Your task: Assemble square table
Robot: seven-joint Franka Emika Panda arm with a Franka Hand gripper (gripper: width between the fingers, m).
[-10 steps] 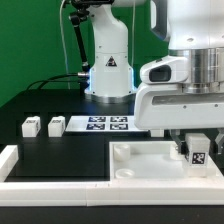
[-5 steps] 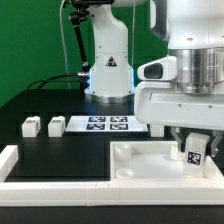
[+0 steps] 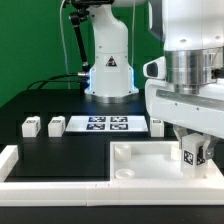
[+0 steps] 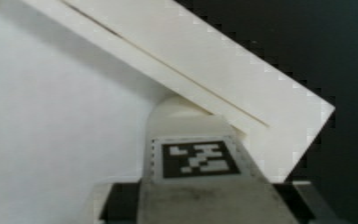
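Over the square table [image 3: 140, 168], gripper [image 3: 194, 148] at a new angle, tight around leg block [image 3: 197, 157].

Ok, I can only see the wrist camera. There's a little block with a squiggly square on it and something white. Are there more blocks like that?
Observer: Yes. One leg and a second leg stand side by side on the black table, on the exterior view's left.
Operator: What's the white thing by my block?
Observer: That's the tabletop. It's a big slab with a raised rim, and it lies at the front, running out of the exterior view's right edge.
Operator: Is anything behind it?
Observer: A marker board lies flat there, in front of the robot's base.
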